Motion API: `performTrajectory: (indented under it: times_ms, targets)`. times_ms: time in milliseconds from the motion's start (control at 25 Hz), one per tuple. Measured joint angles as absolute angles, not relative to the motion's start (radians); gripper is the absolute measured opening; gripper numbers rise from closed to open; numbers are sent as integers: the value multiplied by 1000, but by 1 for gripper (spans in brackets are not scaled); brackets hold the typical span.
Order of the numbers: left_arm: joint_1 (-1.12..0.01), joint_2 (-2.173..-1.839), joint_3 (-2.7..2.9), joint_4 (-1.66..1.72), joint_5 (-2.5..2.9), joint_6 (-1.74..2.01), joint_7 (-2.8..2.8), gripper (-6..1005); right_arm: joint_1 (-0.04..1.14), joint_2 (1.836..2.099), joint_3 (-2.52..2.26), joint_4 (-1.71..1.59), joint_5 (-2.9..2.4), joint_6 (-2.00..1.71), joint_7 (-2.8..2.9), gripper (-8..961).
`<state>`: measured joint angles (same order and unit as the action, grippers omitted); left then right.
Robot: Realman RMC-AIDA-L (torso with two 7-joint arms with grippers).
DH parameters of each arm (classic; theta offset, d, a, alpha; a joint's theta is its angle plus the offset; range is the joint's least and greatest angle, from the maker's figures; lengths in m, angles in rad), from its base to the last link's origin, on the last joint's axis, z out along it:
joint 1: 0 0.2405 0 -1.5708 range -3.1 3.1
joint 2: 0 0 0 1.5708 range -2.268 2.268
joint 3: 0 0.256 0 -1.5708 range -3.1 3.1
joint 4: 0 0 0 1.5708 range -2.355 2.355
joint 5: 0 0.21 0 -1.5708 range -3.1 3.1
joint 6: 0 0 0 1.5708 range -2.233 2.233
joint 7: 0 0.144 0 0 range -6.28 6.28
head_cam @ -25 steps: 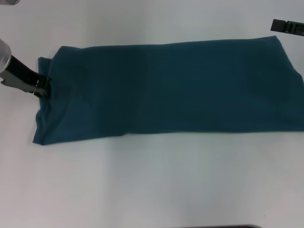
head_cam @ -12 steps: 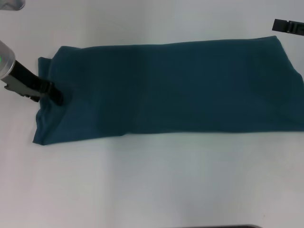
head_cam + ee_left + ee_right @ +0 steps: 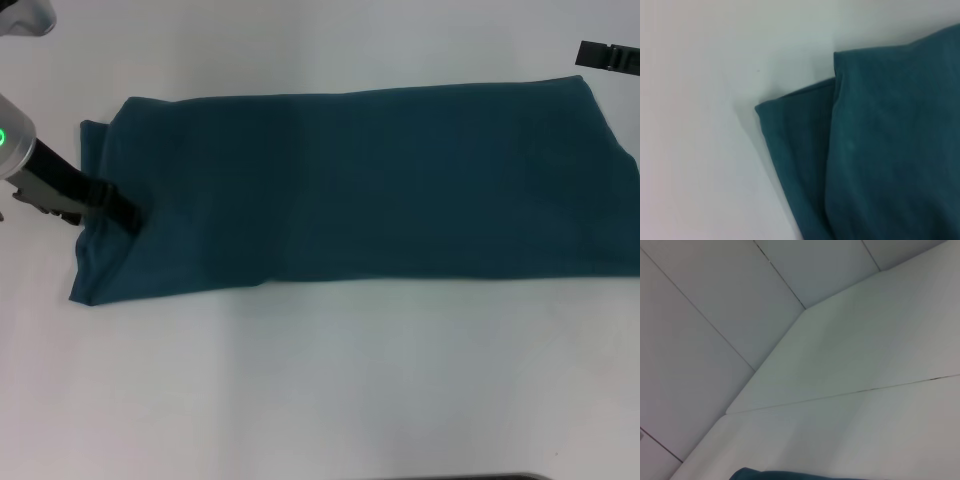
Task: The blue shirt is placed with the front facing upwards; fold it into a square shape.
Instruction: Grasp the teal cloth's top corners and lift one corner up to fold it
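The blue shirt (image 3: 350, 185) lies flat on the white table (image 3: 330, 390) as a long folded band, plain side up. At its left end the left gripper (image 3: 125, 215) reaches over the cloth; its finger state cannot be told. Farther back right, the right gripper (image 3: 610, 56) hovers, fingers unclear.

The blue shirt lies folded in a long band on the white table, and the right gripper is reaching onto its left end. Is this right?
Not quite. In the head view it is the left gripper that reaches onto the left end of the blue shirt. The right gripper sits apart at the far right edge, off the cloth. The rest holds: the shirt lies folded in a long band on the white table.
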<state>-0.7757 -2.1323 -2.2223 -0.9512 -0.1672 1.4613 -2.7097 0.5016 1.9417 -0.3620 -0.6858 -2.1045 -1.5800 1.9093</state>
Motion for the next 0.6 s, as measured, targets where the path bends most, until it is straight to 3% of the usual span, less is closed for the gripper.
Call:
performTrajectory:
  times_ms: [600]
  targets:
    - [-783,-2140,-2219,-942,-167,1467,-2705,767,502,1942,-362,-686,-2105,-1580,1909,668]
